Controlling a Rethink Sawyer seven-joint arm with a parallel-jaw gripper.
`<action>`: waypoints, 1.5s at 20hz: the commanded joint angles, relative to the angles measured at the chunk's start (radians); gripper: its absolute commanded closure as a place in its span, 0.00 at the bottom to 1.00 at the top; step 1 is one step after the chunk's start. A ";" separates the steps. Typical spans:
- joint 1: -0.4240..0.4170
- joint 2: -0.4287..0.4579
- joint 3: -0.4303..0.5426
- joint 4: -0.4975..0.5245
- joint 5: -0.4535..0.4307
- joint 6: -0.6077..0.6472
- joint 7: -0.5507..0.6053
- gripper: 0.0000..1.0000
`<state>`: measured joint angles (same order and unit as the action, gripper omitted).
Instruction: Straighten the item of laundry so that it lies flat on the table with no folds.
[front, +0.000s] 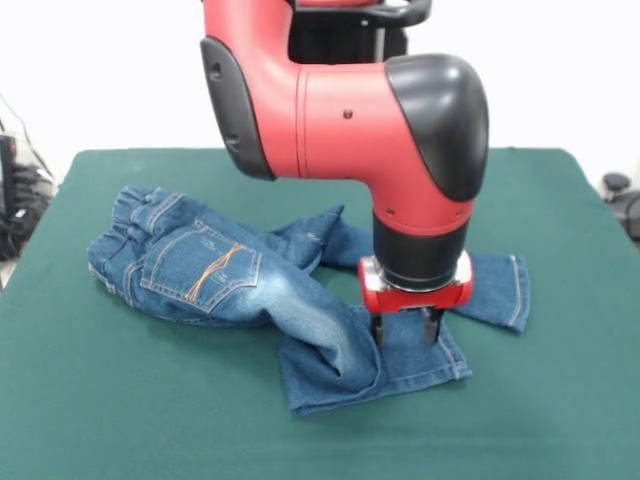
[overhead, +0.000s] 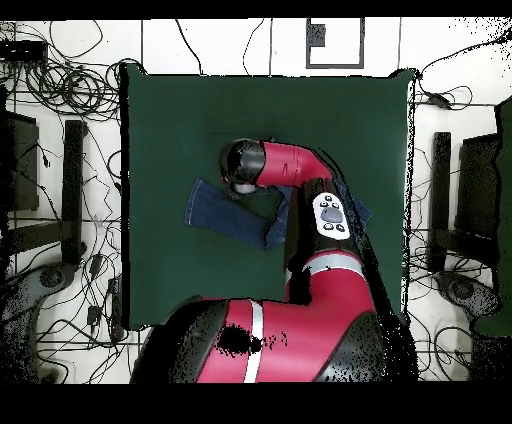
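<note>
Green felt fills nearly everything here, a wide dark surface (front: 90, 420) with plenty of bare cloth on every side of the work. From overhead it is ringed by pale floor (overhead: 450, 60) strewn with black cables (overhead: 60, 90) and dark stands, so the room is cluttered but the working area is not.

Next in size, the red and black arm (front: 340, 110) drops in from above and hides a good part of what lies beneath it.

Then the jeans (front: 215, 270), rumpled around the middle of the surface: waistband and stitched back pocket bunched toward one side in the front view, one leg thrown forward and folded over on itself, the other running out behind the arm with its hem showing. Far from flat.

Smallest, the gripper (front: 406, 328), its two dark fingers (front: 379, 330) spread almost fully and pointing straight down, tips at or just above the denim of the near leg close to its hem. Nothing looks pinched; whether they touch the cloth I cannot tell.

Now the risks, as I judge them. If the fingers close on the doubled part, both layers would come along and the fold would only travel. A shallow bite on thick denim could slip mid-pull. Dragging one leg could also haul the bunched waistband along instead of opening it out.
</note>
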<state>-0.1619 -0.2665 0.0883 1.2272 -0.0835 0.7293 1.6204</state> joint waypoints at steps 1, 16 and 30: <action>0.091 0.238 0.136 0.058 0.088 -0.322 0.307 0.00; 0.160 0.273 0.095 0.003 0.122 -0.372 0.437 0.00; 0.219 0.295 0.048 0.002 0.186 -0.478 0.524 0.00</action>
<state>-0.0324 -0.2386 -0.0681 1.2043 0.0164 0.6328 1.8283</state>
